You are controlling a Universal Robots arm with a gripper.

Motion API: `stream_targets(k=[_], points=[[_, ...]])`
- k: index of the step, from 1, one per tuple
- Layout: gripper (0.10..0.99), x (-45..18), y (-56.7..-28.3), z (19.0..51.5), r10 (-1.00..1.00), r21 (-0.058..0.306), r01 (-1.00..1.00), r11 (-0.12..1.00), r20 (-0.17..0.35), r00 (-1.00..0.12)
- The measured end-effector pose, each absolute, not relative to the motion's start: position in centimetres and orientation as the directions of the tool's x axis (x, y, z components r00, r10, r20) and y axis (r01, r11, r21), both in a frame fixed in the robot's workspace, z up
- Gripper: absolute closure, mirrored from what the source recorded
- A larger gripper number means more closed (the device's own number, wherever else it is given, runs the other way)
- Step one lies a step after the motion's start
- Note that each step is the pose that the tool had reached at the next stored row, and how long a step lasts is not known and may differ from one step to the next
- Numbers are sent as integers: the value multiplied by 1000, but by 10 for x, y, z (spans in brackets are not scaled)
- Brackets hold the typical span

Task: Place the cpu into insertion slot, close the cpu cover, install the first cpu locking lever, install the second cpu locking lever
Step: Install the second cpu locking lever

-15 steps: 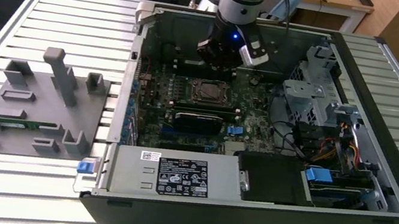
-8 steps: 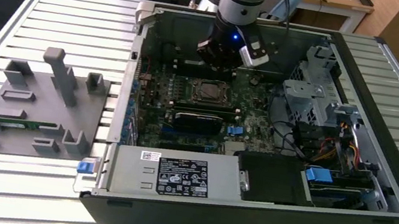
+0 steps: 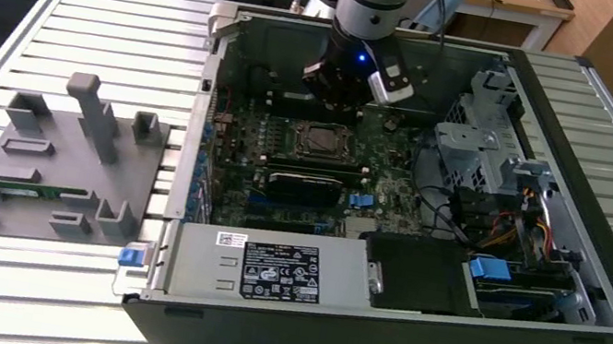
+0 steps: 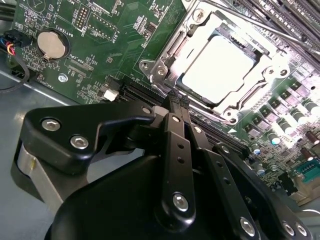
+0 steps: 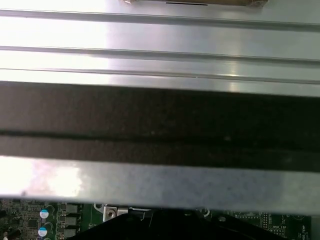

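Above insertion slot (image 3: 321,140) you have open room. Far side blocked by gripper (image 4: 176,102), fingers together, tips at cpu cover (image 4: 170,55) edge. Black heatsink block (image 3: 307,183) crowds near side; drive cage (image 3: 474,144) bounds exterior view's right.

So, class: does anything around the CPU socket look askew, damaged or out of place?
Nothing stands out. The cpu sits square under the closed cpu cover, and the gripper is closed just beside it.

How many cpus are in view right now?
1. The cpu lies in the insertion slot, framed by the cpu cover, just past the hand in the second wrist view. Others could be hidden.
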State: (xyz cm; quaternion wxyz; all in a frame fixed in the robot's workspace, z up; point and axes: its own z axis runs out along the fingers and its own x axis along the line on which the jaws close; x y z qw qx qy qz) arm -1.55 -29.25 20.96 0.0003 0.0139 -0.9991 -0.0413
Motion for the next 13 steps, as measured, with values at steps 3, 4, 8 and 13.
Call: stream_targets(k=[3, 4, 8, 13], points=[[980, -15, -293, 210, -28, 82, -28, 996, 0, -1000], [980, -15, -293, 210, -28, 82, -28, 996, 0, -1000], [980, -15, -300, 210, -28, 82, -28, 996, 0, -1000], [980, -15, -301, 210, -28, 82, -28, 996, 0, -1000]])
